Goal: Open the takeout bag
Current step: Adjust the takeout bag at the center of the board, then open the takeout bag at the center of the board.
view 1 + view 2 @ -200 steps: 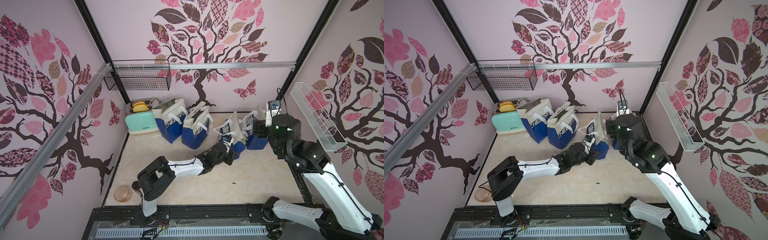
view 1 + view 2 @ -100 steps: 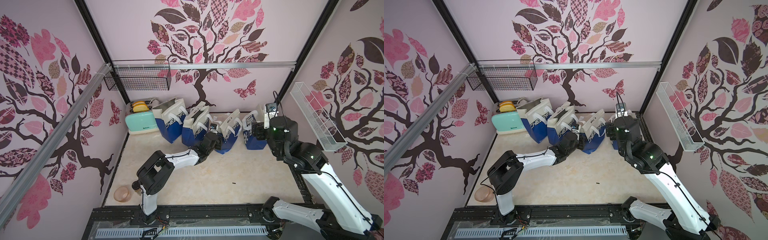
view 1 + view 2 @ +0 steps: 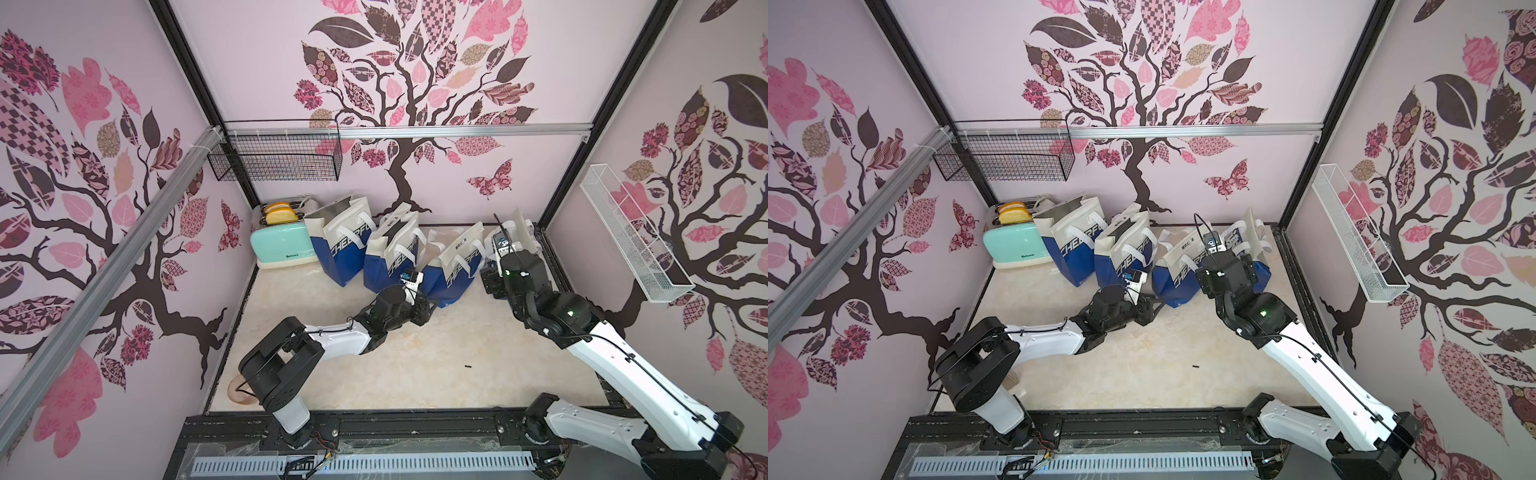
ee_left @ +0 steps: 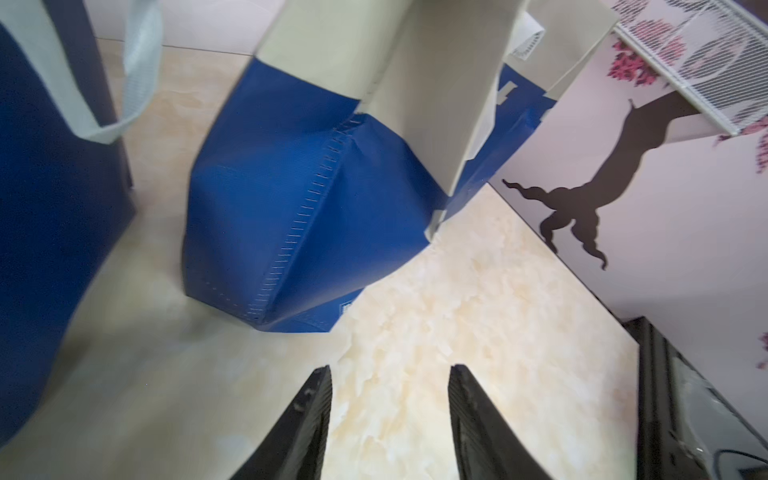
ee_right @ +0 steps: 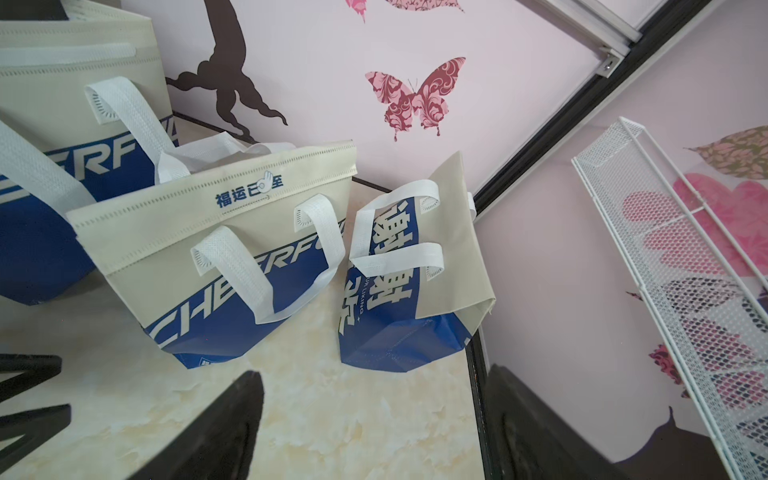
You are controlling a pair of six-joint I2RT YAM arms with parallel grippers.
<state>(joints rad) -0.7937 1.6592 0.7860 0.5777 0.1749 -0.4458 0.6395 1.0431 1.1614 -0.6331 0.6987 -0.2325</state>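
left wrist view: left gripper [image 4: 390,370] jaws half apart, empty, just short of takeout bag [image 4: 291,208] base. it is third bag along from toaster [image 3: 282,249]. right gripper [image 5: 374,374] wide, empty. risk: low nudge likely slides or tips light bag into neighbour bag [image 4: 50,166] without parting mouth.

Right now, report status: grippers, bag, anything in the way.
Left gripper open, empty, just short of third bag. Right gripper open, empty, facing end bag, its top pressed flat. Nothing between grippers and bags.
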